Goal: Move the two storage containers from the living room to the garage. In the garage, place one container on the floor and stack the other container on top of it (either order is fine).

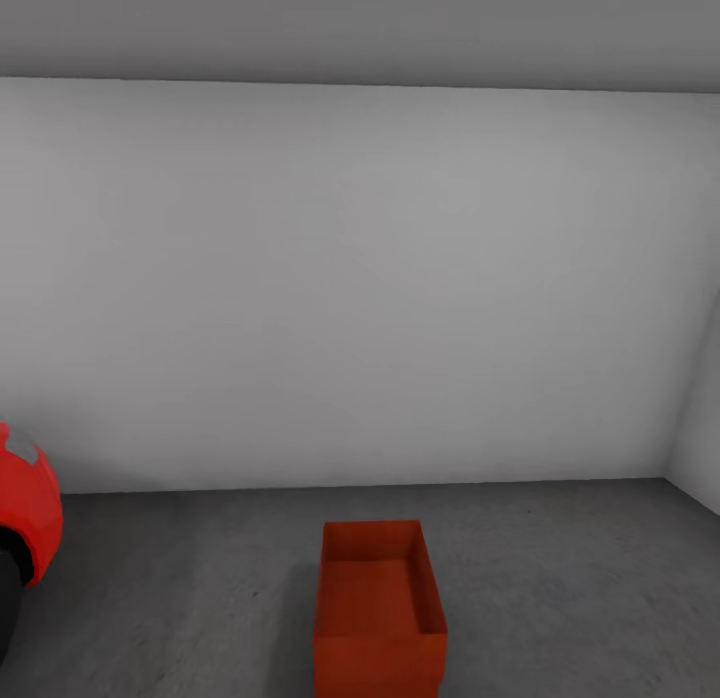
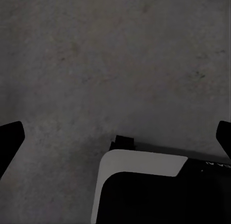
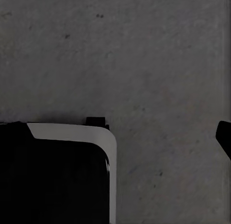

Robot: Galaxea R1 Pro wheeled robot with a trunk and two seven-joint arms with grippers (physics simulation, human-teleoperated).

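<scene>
A storage container, orange-red and open-topped, is sitting on the garage's dark grey concrete floor in the head view, low and just right of centre, its long side running away from us toward the plain grey-white wall. We are seeing its bare interior and nothing resting in it. A red car is edging in at the left, well apart from the bin.

Our left gripper is hanging over speckled concrete in the left wrist view, its two dark fingertips showing at opposite edges, spread wide with nothing between them. A white-and-black part of our base is showing beneath it.

Our right gripper is looking down on the same rough floor in the right wrist view; one fingertip is showing at one edge, and the dark shape at the other edge is merging with the base, so we cannot tell how its jaws are standing.

The container is not appearing near either gripper; neither is touching it.
</scene>
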